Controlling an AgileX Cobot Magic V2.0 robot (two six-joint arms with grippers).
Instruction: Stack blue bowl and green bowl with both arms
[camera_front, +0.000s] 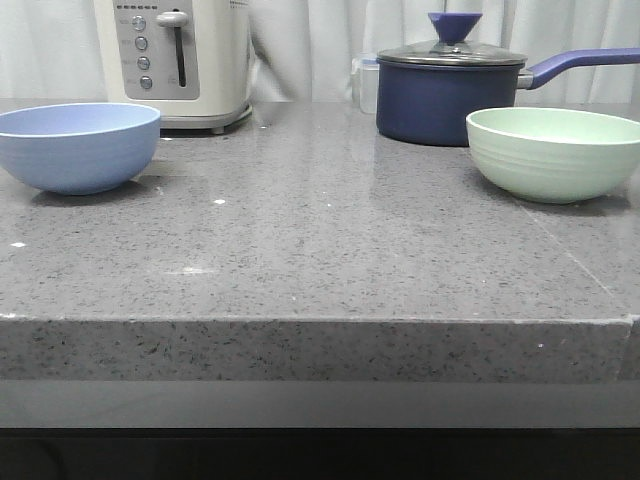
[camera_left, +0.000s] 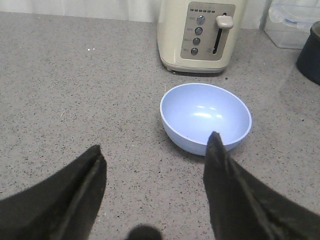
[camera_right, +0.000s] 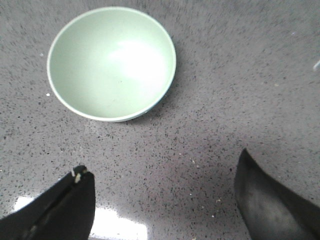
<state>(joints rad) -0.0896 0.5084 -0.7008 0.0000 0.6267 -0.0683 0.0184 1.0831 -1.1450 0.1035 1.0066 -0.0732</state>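
Blue bowl (camera_front: 78, 146) upright at far left of the grey speckled bench (camera_front: 320, 250), just in front of the cream toaster (camera_front: 175, 60); green bowl (camera_front: 553, 152) upright at far right, just beside the navy lidded saucepan (camera_front: 450, 95). Bowls well apart, bare bench between, nothing stacked yet. No arms visible in front view. Left wrist view: left gripper (camera_left: 155, 160) wide open, empty, above the bench; blue bowl (camera_left: 205, 118) ahead and off toward one finger, that fingertip overlapping the near rim in view, contact cannot be told. Right wrist view: right gripper (camera_right: 165, 170) wide open, empty; green bowl (camera_right: 111, 62) ahead, clear of both fingers, offset toward one side, not centred in the gap. Key relation: each bowl on its own arm's side, blue nearer left arm, green nearer right; both round, so no long axis to align, rim pinch from any angle. Judged: task at start, approach step. Next move probably needs each gripper shifted sideways to straddle a rim wall. Risk: smooth matte rims slipping, bowl skidding on polished bench.
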